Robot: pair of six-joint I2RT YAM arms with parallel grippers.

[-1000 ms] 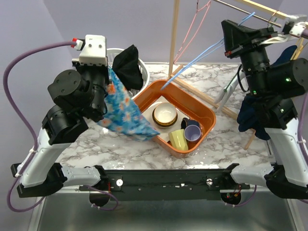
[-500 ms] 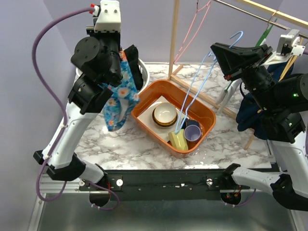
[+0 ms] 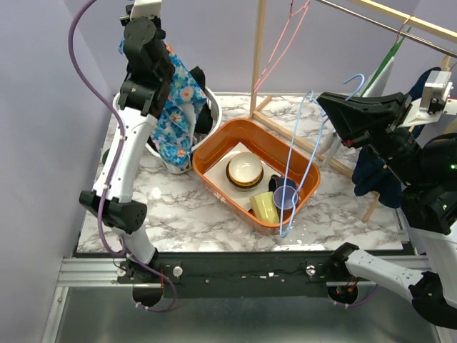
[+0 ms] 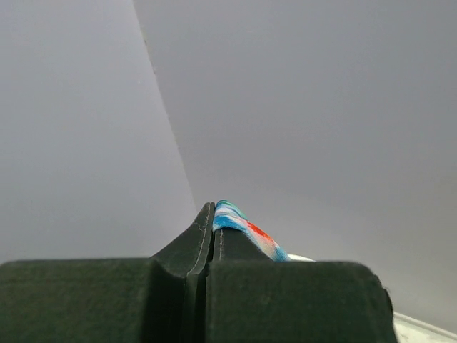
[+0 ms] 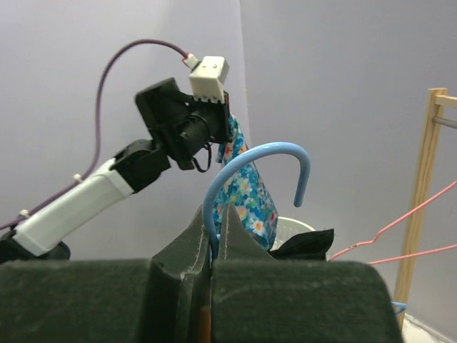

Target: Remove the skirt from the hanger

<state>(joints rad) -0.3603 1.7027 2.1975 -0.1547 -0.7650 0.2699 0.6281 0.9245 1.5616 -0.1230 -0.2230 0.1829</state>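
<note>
now the skirt (image 3: 175,107) has swung clear, pinched by the left gripper (image 4: 213,214); right gripper (image 5: 218,221) clamps the bare hanger (image 3: 296,164).

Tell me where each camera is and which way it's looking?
Top external: high behind the arms, looking down on the marble table, orange tub, left arm and right arm.
Left wrist: on the raised left arm, facing bare wall; its left gripper, shut, pinches the floral skirt.
Right wrist: on the right arm, looking across at the left arm; its right gripper clamps the blue hanger.
Shared: top external and right wrist both show the floral skirt hanging from the left arm, off the blue hanger.
</note>
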